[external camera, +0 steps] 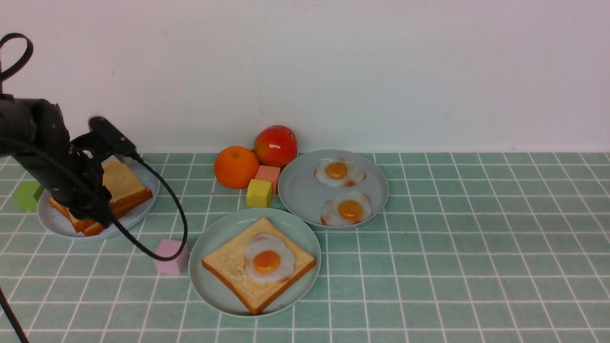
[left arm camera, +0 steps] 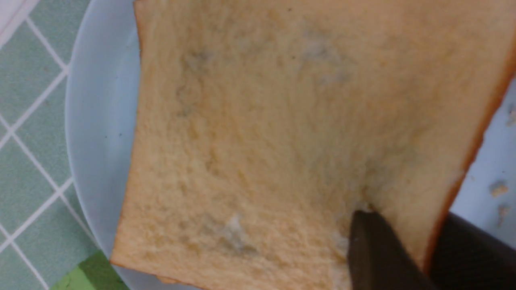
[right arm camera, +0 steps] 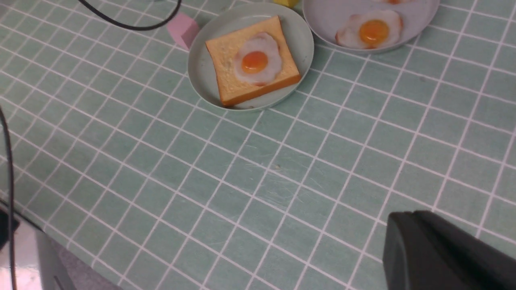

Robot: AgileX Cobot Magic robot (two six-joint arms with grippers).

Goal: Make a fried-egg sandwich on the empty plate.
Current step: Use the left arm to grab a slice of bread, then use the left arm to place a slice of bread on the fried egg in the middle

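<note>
The left tool [left arm camera: 407, 241] is pinching a slice of toast [left arm camera: 282, 133] at its edge, one finger on the golden face and the other past the crust, over the pale blue-white plate [external camera: 138, 224] at the far left of the tabletop [external camera: 476, 267]. More toast lies on that plate, its crusts reaching near the rim. The mint-green plate [external camera: 209, 290] sits nearer the robot and holds one toast slice [external camera: 224, 257] with a fried egg [external camera: 259, 267] on top; the slice's corners come close to the low rim, with bare plate showing between them. A pink block [external camera: 171, 257] stands just beside that plate (a tight spot on its left), and the grey-blue plate [external camera: 305, 200] with two eggs is close behind it. To the right, the tiled pattern runs open to the view's edge. The right tool [right arm camera: 407, 217] appears pressed together.
</note>
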